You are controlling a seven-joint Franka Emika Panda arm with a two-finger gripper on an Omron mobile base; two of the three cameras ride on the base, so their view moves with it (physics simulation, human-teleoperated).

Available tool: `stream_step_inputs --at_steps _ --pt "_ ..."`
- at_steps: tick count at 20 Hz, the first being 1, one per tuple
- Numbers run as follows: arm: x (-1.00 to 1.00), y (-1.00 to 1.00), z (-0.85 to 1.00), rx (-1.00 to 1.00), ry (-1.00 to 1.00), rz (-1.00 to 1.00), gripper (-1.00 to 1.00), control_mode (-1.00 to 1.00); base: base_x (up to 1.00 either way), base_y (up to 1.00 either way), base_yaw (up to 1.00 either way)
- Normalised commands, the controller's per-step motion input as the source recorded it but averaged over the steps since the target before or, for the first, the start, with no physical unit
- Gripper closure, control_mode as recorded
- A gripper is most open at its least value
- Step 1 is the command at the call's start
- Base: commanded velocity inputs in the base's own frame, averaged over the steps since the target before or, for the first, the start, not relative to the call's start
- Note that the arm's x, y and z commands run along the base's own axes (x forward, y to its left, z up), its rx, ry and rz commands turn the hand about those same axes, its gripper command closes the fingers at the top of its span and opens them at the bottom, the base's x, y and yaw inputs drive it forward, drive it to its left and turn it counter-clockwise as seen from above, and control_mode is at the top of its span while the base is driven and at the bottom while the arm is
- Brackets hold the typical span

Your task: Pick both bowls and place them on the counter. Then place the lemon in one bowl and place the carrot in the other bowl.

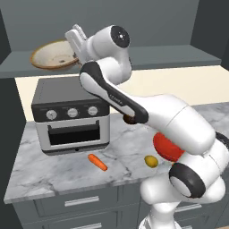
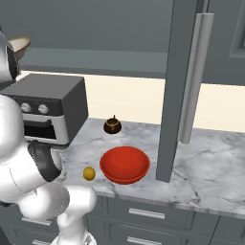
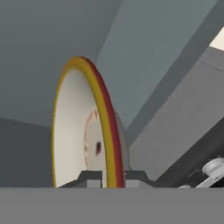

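Across the kitchen, largest first:
Counter (image 1: 53, 172): grey-veined white marble ran left to right above grey drawers.
Upper shelf (image 1: 179, 56): grey, it sat far behind and above the counter.
Toaster oven (image 1: 71, 118): dark grey with three knobs, it stood at the left on the counter.
Red bowl (image 2: 124, 164): it rested upright on the counter near the front edge, right of the lemon.
Cream bowl (image 1: 53, 54): it was up at the grey shelf on the left, tilted; in the hand view its rim (image 3: 103, 113) ran between the two fingertips.
Gripper (image 1: 77, 40): raised to the shelf, its jaws were clenched on the cream bowl's rim.
Knobbed pot (image 2: 112, 125): small and dark brown, it stood far back on the counter, behind the red bowl.
Carrot (image 1: 97, 162): it lay on the counter in front of the oven, left of the lemon and apart from it.
Lemon (image 2: 89, 173): it lay just left of the red bowl, outside it.
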Motion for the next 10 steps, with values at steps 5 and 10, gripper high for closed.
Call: stream_step_inputs --at_steps 5,10 --pt "-1.00 -0.60 -0.42 0.23 -0.23 0.00 1.00 -1.00 0.00 0.00 0.00" --pt "-1.00 -0.44 -0.13 0.09 -0.10 0.08 1.00 -1.00 0.00 0.00 0.00"
